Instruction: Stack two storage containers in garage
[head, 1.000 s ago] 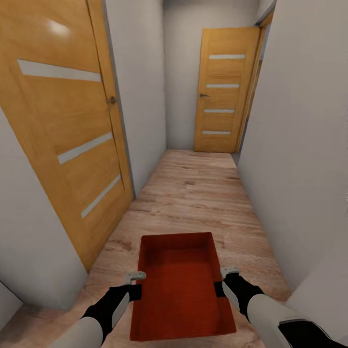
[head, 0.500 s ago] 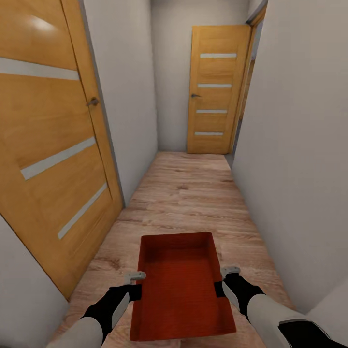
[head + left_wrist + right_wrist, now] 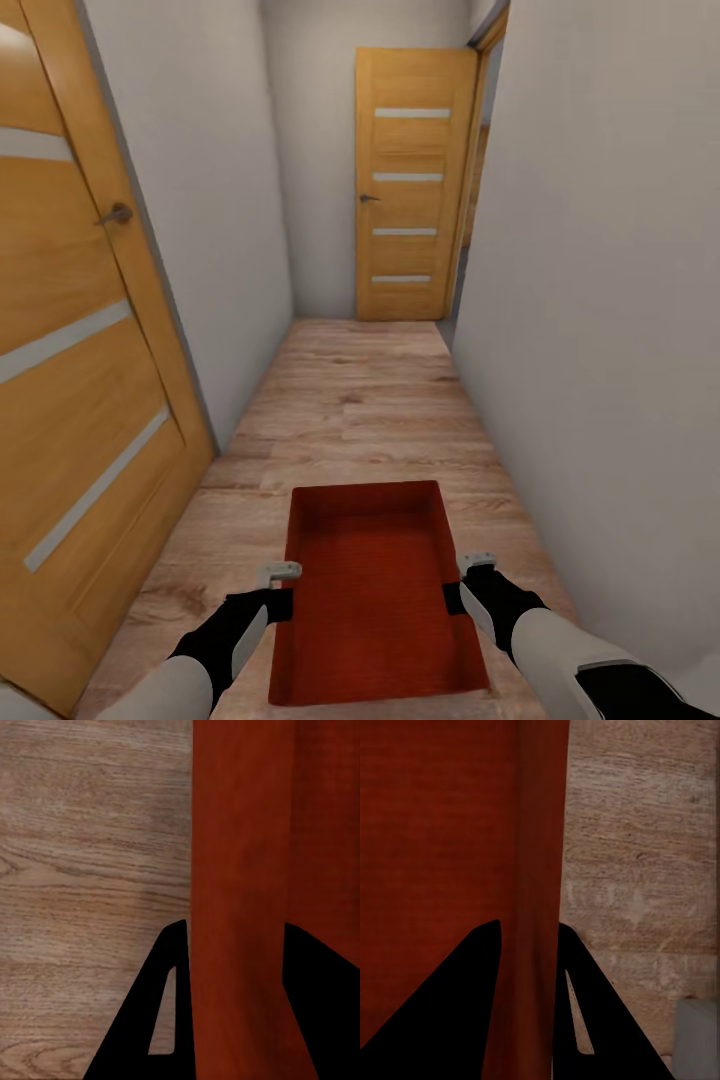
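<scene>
While you face the hallway's far door, your left gripper and right gripper each pinch a side wall of the storage container.

Home hallway: wooden doors, plank floor

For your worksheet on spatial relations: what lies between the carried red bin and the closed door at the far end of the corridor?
In the head view, only bare wood-plank floor runs from the storage container to the far door.
</scene>
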Tool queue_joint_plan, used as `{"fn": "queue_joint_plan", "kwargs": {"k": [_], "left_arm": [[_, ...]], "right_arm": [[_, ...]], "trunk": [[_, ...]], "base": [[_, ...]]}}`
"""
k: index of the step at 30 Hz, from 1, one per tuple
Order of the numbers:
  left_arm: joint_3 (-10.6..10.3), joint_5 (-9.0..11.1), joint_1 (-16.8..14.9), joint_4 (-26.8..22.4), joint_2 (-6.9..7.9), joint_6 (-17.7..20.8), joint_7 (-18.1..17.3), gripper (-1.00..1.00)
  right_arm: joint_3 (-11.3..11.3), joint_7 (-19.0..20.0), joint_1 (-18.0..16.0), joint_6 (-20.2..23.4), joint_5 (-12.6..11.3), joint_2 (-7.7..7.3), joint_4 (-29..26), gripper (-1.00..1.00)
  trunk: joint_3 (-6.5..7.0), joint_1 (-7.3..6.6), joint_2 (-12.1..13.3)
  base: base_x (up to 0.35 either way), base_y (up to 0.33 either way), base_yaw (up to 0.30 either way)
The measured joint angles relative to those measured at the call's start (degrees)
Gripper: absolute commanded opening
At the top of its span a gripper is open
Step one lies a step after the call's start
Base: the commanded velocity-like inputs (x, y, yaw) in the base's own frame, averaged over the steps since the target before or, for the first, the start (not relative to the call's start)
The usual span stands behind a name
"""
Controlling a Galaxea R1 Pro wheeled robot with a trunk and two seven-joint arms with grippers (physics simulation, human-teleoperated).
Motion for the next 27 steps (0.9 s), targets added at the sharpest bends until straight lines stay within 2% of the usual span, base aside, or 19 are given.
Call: {"fn": "queue_joint_plan", "kwargs": {"k": [12, 27], "left_arm": [[0.00, 0.01, -0.03, 0.00, 0.00, 0.00, 0.00, -1.00], [0.00, 0.01, -0.02, 0.00, 0.00, 0.00, -0.01, -1.00]], "right_arm": [[-0.04, 0.00, 0.00, 0.00, -0.01, 0.00, 0.00, -1.00], [-0.03, 0.00, 0.00, 0.00, 0.00, 0.00, 0.00, -1.00]], "trunk": [[0.00, 0.00, 0.00], [0.00, 0.00, 0.00]], "base": [[0.348, 0.000, -0.057], [0.348, 0.000, -0.005]]}}
